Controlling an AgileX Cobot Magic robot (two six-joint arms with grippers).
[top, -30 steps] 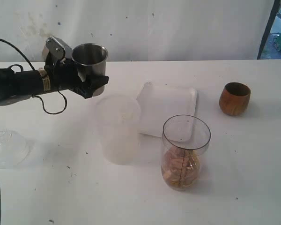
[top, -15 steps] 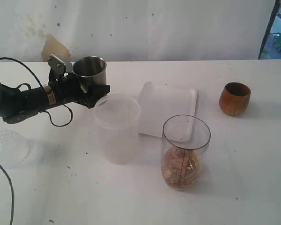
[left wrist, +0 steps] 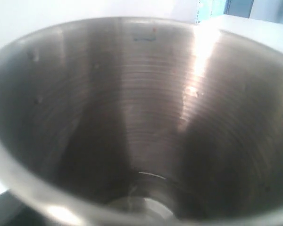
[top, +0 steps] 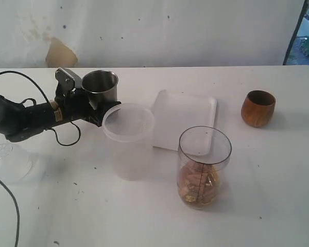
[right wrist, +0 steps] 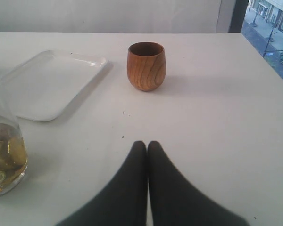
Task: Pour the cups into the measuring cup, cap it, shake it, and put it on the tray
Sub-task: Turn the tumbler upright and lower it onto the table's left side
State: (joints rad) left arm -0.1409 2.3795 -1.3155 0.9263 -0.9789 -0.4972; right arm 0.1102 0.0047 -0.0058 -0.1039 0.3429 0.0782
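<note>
At the left of the counter (top: 278, 195), the left tool (top: 95, 107) grips the steel tumbler (top: 100, 86) upright, just behind the rim of the frosted cup (top: 127, 149). The tray (top: 185, 116) lies mid-counter. The measuring cup (top: 203, 167), partly filled, stands by the tray's near edge. The wooden cup (top: 258, 108) stands well apart to the right, with bare counter around it. The right tool (right wrist: 147, 153) is pinched together, holding nothing. Three cups, one measuring cup, one tray.

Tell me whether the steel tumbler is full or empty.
Empty: inside the steel tumbler, the left wrist view shows bare metal down to the bottom.
</note>
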